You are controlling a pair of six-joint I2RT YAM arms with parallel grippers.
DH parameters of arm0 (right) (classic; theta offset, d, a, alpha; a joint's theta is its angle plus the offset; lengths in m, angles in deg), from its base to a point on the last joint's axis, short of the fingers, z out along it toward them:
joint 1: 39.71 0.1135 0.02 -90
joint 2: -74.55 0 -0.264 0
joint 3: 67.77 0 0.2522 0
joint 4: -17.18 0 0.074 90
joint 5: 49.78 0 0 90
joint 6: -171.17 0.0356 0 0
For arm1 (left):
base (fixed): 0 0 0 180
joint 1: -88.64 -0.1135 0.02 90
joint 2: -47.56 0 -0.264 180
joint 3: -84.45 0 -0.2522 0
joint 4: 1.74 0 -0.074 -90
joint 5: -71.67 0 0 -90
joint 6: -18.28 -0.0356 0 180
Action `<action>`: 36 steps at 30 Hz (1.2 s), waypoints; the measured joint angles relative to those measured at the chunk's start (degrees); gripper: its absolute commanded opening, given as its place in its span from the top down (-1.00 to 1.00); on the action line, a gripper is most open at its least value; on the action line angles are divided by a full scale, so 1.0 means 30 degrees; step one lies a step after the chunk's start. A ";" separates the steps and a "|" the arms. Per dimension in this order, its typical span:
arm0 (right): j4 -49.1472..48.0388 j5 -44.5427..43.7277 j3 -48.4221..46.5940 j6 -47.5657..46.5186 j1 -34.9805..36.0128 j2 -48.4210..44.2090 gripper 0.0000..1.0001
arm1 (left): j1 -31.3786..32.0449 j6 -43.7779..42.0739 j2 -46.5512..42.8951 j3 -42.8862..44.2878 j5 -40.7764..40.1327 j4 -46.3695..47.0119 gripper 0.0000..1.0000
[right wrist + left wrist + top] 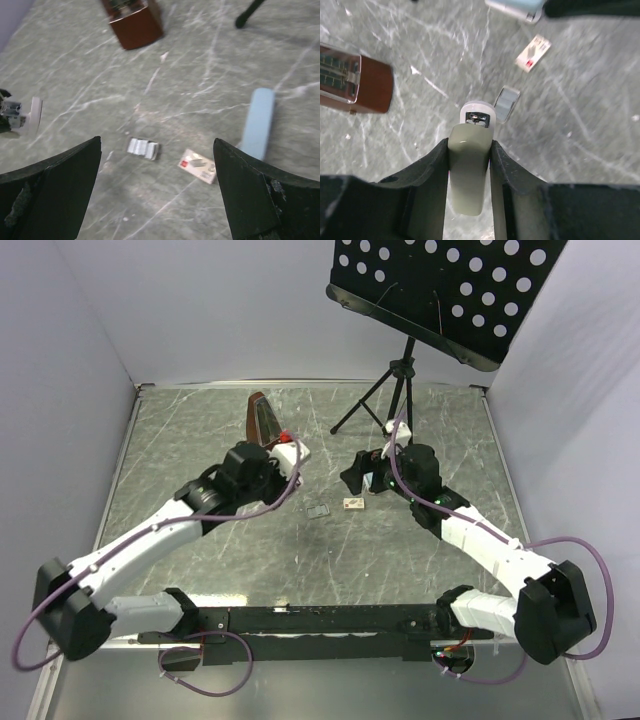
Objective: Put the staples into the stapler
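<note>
While the left gripper [470,146] clamps the pale stapler [469,175], the staples box [533,53] lies on the table [600,125] ahead, near the wide-open right gripper [156,145].

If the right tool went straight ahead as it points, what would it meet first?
Probably the brown metronome on the table, beyond the open right tool's fingers; depth is unclear.

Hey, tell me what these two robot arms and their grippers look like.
Both the left arm and right arm have white links, bulky black joints and a looping purple cable. The left gripper and right gripper have broad matte-black fingers, slightly scuffed.
</note>
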 measured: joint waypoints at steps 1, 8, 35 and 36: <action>0.0029 0.0335 0.0000 0.0160 0.0000 0.0000 -0.99 | 0.0000 0.0291 -0.0539 -0.0401 0.0117 0.0430 0.98; 0.0117 0.2171 0.0000 0.2237 0.0918 -0.0554 -0.99 | 0.0000 0.2055 -0.3672 -0.3716 0.1246 0.3657 0.98; -0.0233 -0.0787 -0.1909 0.5049 0.5005 -0.0809 -0.27 | 0.0000 0.3672 -0.5493 -0.4605 0.3235 0.6477 0.97; -0.0299 -0.0801 -0.1945 0.5071 0.5049 -0.0809 -0.27 | 0.0007 0.3672 -0.5493 -0.4605 0.3235 0.6492 0.98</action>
